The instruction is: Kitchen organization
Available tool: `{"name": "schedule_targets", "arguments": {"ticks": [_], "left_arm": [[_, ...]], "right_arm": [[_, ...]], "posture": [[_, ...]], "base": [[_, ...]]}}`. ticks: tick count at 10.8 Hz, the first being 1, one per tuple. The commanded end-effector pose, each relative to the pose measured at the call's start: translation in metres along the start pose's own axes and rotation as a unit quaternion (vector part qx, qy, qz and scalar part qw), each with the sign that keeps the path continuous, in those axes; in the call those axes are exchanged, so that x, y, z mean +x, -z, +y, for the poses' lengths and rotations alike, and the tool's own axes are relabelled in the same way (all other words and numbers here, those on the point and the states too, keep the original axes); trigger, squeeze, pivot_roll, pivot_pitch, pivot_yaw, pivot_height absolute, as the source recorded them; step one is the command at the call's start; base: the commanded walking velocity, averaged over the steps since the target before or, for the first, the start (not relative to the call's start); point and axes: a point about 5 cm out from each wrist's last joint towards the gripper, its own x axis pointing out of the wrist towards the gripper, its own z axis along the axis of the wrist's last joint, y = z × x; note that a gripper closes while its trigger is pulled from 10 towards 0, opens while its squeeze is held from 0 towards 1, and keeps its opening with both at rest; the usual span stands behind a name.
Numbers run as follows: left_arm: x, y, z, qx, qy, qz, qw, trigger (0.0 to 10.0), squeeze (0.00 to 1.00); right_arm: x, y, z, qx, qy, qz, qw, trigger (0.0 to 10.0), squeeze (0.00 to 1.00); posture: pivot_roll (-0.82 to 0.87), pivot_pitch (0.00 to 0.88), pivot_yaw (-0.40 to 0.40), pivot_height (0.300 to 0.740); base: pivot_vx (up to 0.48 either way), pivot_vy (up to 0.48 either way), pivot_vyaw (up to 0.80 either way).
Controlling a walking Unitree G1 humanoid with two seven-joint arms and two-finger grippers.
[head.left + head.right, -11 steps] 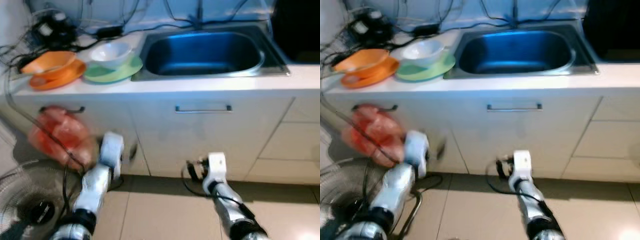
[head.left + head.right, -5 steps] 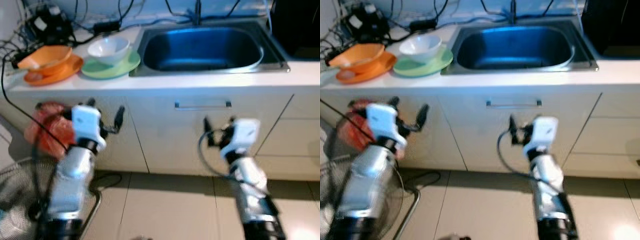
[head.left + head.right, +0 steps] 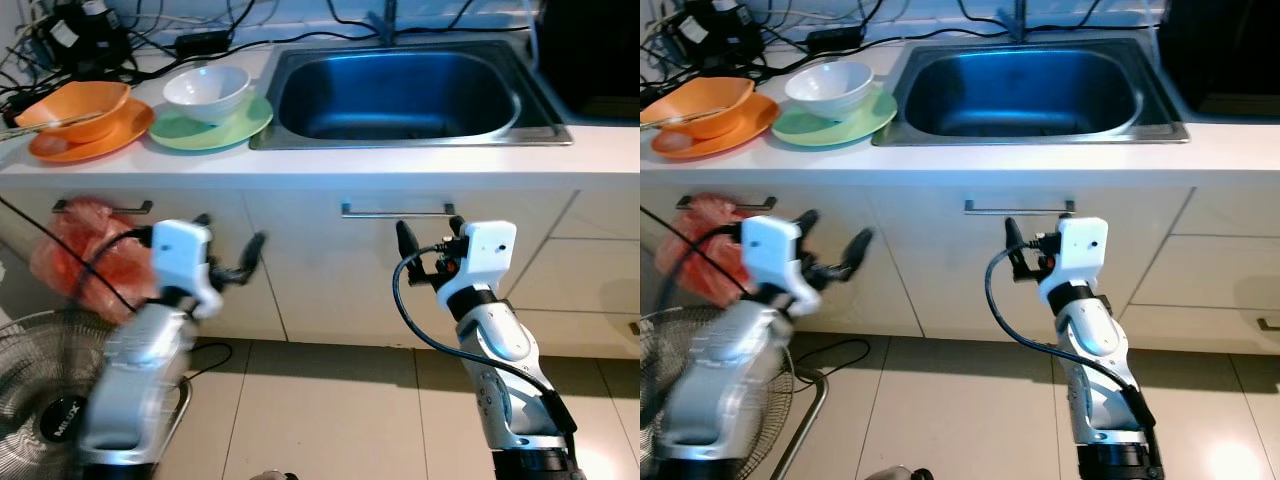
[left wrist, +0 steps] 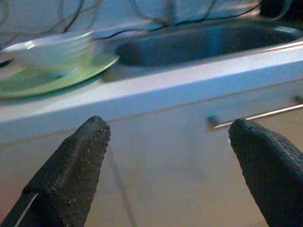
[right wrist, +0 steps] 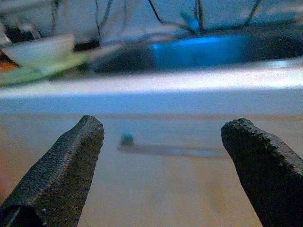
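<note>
Both hands spread, holding nothing, below bench (image 3: 420, 165) edge. White bowl (image 3: 206, 90) on green plate (image 3: 210, 128) lies far-left; left hand (image 3: 232, 262) nearer than right hand (image 3: 428, 243).

This is a kitchen in a home. A shiny metal sink (image 3: 400, 95) sits in a white counter (image 3: 300, 175), with white cupboards (image 3: 350, 290) and bar handles (image 3: 397, 210) below. A white bowl (image 3: 206, 92) on a green plate (image 3: 212, 128) and orange dishes (image 3: 85, 120) stand beside the sink. The floor (image 3: 330, 410) is tiled.
</note>
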Motion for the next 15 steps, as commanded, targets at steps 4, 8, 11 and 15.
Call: {"name": "schedule_targets", "arguments": {"ticks": [4,8,11,15], "left_arm": [[0.027,-0.029,0.015,-0.04,-0.082,-0.057,0.994,10.0,0.0],[0.036,-0.031,0.008,-0.039,-0.082,-0.06,0.994,10.0,0.0],[0.038,-0.038,0.009,-0.025,-0.082,-0.073,0.994,10.0,0.0],[0.037,-0.037,0.007,-0.027,-0.081,-0.075,0.994,10.0,0.0]], "right_arm": [[0.01,-0.022,0.007,0.01,0.014,-0.038,0.999,10.0,0.0],[0.013,-0.033,0.003,-0.005,0.013,-0.055,0.998,10.0,0.0],[0.016,-0.035,0.009,-0.005,0.004,-0.062,0.998,10.0,0.0],[0.013,-0.033,0.009,0.002,-0.004,-0.057,0.998,10.0,0.0]], "posture": [[0.07,0.014,0.126,0.74],[0.06,0.011,0.132,0.74],[0.07,0.018,0.134,0.74],[0.07,0.027,0.133,0.74]], "base": [[0.0,0.0,0.0],[0.0,0.0,0.0],[0.48,0.0,0.0],[0.474,0.0,0.0]]}}
